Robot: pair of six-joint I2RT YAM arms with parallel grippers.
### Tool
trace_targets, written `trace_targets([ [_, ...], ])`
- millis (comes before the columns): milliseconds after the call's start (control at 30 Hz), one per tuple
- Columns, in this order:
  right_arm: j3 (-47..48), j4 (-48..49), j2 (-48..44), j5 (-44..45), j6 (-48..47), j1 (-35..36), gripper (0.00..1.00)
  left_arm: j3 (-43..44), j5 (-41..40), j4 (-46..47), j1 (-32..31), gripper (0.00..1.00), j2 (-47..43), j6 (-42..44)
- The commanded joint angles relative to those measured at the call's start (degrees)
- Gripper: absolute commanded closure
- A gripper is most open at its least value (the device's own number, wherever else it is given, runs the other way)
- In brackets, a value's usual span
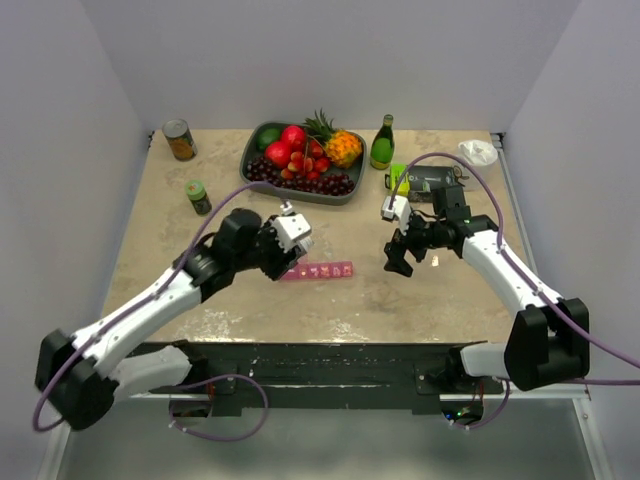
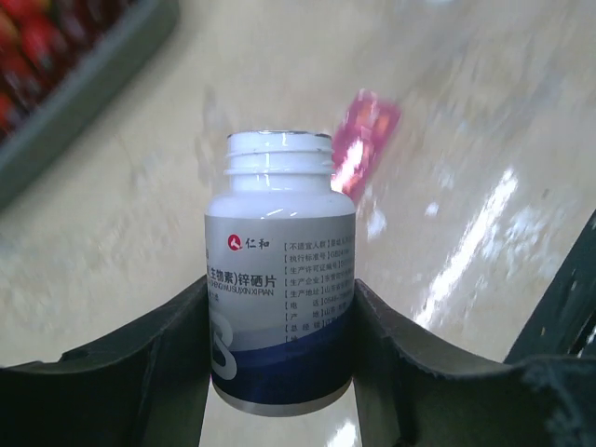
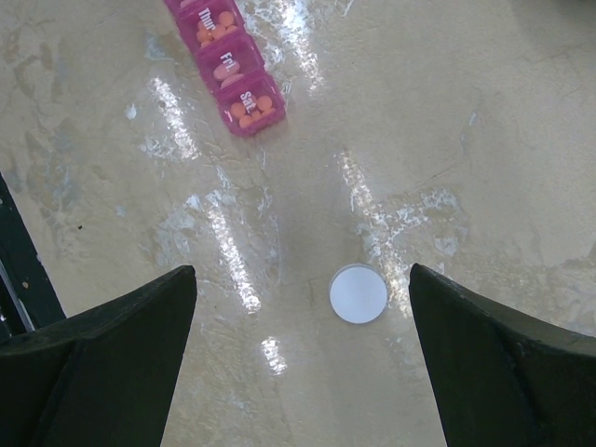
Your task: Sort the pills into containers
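left gripper [image 2: 279, 326] clamping uncapped bottle [image 2: 279, 242], likely for pouring near containers [image 3: 225, 58] | right gripper [image 3: 300, 272] hanging spread over cap [image 3: 358, 293]

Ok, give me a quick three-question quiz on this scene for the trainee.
1. True or false: the white bottle in the left gripper has its cap on.
2. What lies on the table below the open right gripper? A spoon; B white disc; C red cup.
3. Fill in: the pills in the pink organiser are ____.
Key: 1 false; 2 B; 3 orange.
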Motion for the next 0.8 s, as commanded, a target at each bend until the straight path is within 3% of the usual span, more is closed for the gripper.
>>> trace_targets([
  [0, -0.43, 0.44, 0.21, 0.06, -0.61, -0.39, 0.01, -11.11, 9.08, 31.17, -0.13, 1.00, -16.42, 0.44],
  [67, -0.52, 0.79, 0.56, 0.41, -0.43, -0.30, 0.01, -17.70, 11.01, 39.92, -0.13, 1.00, -23.99, -2.62],
  [200, -0.69, 1.05, 0.83, 1.11, -0.26, -0.30, 0.01, -27.04, 12.08, 67.95, -0.04, 1.00, -33.74, -12.20],
  [367, -0.87, 1.41, 1.26, 1.64, 0.00, -0.39, 0.01, -39.77, 9.72, 107.37, -0.04, 1.00, -34.74, -28.91],
  [467, -0.96, 1.58, 1.35, 1.81, 0.00, -0.30, 0.01, -44.44, 7.17, 119.46, 0.05, 1.00, -32.81, -31.47],
  [533, -0.87, 1.50, 1.44, 1.81, 0.01, -0.39, 0.01, -45.08, 7.86, 117.77, 0.22, 1.00, -32.89, -30.43],
  [633, -0.87, 1.49, 1.35, 1.90, 0.01, -0.39, 0.01, -42.45, 10.85, 95.94, 0.40, 1.00, -37.71, -22.73],
  [667, -0.87, 1.49, 1.27, 1.90, 0.01, -0.30, 0.01, -40.44, 10.33, 81.42, 0.40, 1.00, -39.03, -20.25],
  [767, -0.87, 1.49, 1.18, 1.73, 0.01, -0.30, 0.01, -36.22, 7.17, 58.60, 0.40, 1.00, -41.85, -13.55],
])
